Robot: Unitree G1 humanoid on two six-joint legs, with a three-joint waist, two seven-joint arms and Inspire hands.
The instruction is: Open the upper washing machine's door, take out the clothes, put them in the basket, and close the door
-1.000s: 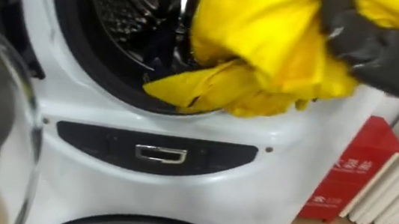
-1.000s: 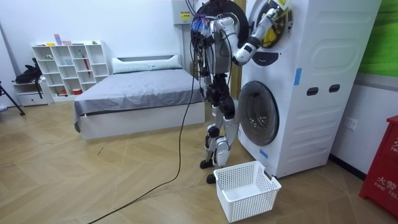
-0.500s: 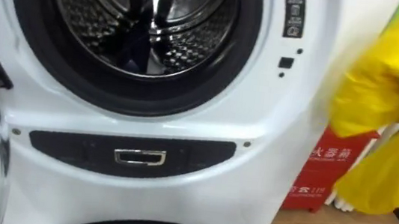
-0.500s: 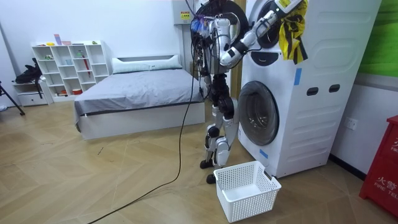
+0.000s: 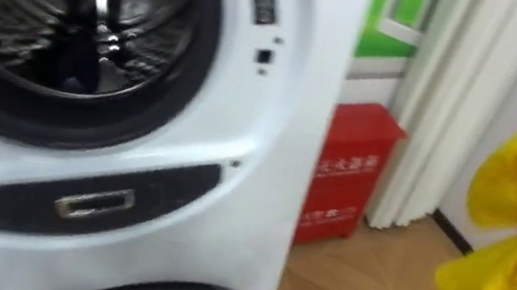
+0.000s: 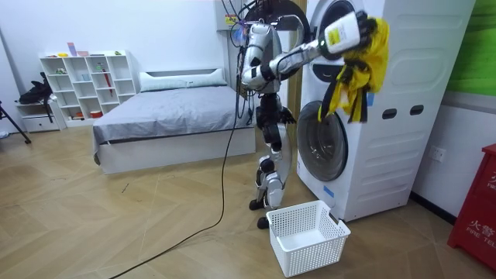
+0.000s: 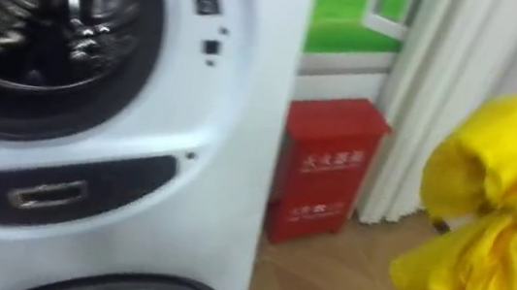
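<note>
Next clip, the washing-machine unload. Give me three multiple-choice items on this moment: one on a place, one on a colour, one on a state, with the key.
1. Where is the white basket relative to the washing machine?
A on top of it
B on the floor in front of it
C hanging on its door

2. What colour is the garment?
A blue
B yellow
C grey

3. The garment is:
A inside the upper drum
B lying in the basket
C hanging in the air outside the drum

Key:
1. B, the room view shows it on the floor.
2. B, it is bright yellow.
3. C, it dangles beside the machine's front.
</note>
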